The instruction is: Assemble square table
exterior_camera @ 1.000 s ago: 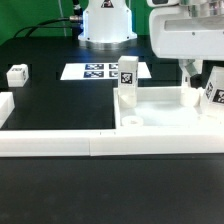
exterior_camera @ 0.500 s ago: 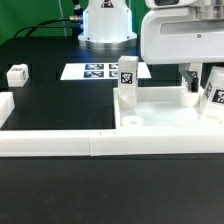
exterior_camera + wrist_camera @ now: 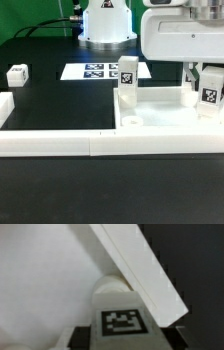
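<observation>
Black tabletop (image 3: pixel 50 200) is seen beneath the square table's slab (image 3: pixel 160 120), which lies toward four o'clock in the exterior view. One tagged leg (image 3: pixel 127 78) stands upright at the slab's ten o'clock corner. A second leg (image 3: pixel 210 95), near the slab's four o'clock corner, is flanked by the gripper (image 3: pixel 127 336). The jaws are pinching it.
</observation>
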You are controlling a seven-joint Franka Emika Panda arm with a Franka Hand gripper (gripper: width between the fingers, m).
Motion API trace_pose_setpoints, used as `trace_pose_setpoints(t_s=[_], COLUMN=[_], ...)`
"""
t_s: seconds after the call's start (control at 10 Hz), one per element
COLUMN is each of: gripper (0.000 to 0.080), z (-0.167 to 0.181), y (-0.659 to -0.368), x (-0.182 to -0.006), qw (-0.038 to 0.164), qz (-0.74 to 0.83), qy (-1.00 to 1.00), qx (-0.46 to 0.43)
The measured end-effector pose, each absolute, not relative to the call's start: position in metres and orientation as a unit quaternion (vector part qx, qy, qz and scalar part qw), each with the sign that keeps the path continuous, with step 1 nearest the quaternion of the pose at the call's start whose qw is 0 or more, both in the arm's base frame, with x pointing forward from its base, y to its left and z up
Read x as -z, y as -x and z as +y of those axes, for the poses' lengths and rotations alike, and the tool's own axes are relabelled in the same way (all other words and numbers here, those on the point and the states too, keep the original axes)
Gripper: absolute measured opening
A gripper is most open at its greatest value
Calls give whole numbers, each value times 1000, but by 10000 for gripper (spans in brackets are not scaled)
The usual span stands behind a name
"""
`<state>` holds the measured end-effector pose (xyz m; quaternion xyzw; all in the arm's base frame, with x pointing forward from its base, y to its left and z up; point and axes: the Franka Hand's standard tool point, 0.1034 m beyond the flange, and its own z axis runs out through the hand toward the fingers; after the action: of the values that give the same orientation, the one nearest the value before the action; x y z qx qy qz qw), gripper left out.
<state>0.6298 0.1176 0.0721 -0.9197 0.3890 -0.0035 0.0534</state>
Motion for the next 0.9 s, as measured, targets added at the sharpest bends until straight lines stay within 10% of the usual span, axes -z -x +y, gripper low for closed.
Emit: trace_pose_setpoints(t_s=[0.6,0.9], gripper=[290,487], z=[129,129], y=[-631,-630], x=[-69,-69], qw=[87,86], qz=[732,705], qy=[675,704], qx=[-27,-26])
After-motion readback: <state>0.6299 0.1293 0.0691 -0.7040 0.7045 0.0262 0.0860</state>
